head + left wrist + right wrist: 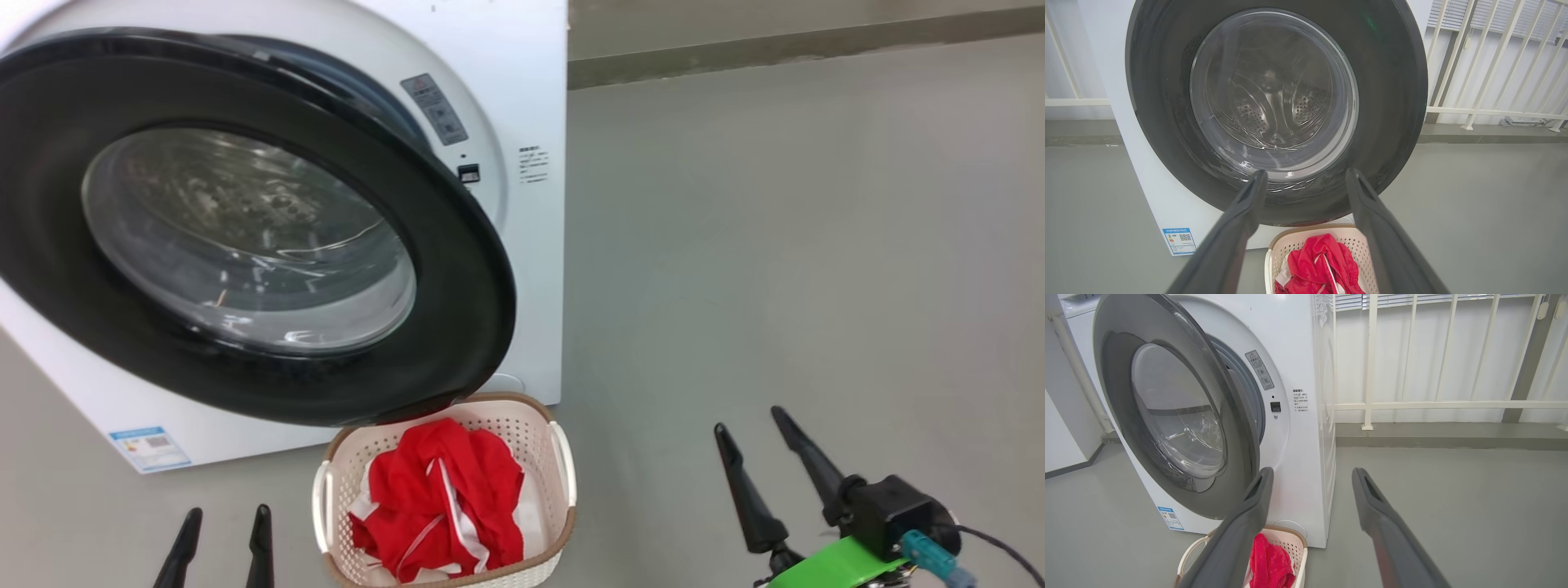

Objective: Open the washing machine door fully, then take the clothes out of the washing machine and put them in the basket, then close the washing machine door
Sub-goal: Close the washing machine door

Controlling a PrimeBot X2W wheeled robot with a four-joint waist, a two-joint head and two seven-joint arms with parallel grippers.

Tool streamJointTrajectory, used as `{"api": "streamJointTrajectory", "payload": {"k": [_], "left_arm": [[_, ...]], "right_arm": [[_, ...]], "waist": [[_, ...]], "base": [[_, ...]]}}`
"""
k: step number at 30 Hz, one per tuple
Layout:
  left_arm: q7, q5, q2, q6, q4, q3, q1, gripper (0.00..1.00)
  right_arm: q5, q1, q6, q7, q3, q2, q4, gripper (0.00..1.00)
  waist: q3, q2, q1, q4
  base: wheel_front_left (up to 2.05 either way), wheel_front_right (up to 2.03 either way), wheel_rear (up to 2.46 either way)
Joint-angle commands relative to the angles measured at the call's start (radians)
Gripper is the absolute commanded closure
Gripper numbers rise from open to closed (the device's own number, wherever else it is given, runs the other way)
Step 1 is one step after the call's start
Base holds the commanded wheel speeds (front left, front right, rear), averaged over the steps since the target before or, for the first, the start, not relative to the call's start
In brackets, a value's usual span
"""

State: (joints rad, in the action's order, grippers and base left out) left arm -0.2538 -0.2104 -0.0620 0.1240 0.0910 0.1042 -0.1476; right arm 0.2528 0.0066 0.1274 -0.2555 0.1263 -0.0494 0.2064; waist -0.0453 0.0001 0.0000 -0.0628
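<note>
Far rim of basket [522, 431] partly behind door [465, 278]

Grey floor [775, 245], white washing machine [522, 106] standing on it — cream basket [563, 465] just before it

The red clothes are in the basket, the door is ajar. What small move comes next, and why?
Probably move the right gripper forward against the black rim of the washing machine door to push it shut: the clothes lie in the basket, and its open fingers point just right of the door.
</note>
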Motion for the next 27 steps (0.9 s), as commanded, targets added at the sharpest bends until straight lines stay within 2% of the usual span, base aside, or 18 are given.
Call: {"api": "streamJointTrajectory", "payload": {"k": [1,2,11,20,27], "left_arm": [[-0.008,0.009,-0.003,0.006,-0.030,0.025,0.026,0.00],[-0.008,0.010,-0.002,0.007,-0.033,0.025,0.026,0.00],[-0.008,0.017,0.002,0.007,-0.046,0.006,0.033,0.00],[-0.008,0.026,0.005,0.007,-0.052,-0.028,0.070,0.00],[-0.008,0.016,0.006,0.007,-0.049,-0.063,0.116,0.00]], "right_arm": [[-0.007,-0.037,0.003,-0.006,0.041,-0.005,-0.010,0.91],[-0.002,-0.040,0.003,-0.006,0.052,-0.006,-0.002,1.00],[0.072,-0.150,0.003,-0.006,0.150,-0.034,0.081,1.00],[0.175,-0.355,0.003,-0.006,0.315,-0.060,0.213,1.00],[0.273,-0.528,0.003,-0.006,0.402,-0.069,0.293,1.00]], "waist": [[0.003,-0.0001,0.0000,0.021],[0.005,-0.0001,0.0000,0.027],[0.029,-0.0001,0.0000,0.074],[0.077,-0.0001,0.0000,0.152],[0.149,-0.0001,0.0000,0.218]], "base": [[0.00,0.00,0.00],[0.00,0.00,0.00],[0.00,0.00,0.00],[0.00,0.00,0.00],[0.00,0.00,0.00]]}}
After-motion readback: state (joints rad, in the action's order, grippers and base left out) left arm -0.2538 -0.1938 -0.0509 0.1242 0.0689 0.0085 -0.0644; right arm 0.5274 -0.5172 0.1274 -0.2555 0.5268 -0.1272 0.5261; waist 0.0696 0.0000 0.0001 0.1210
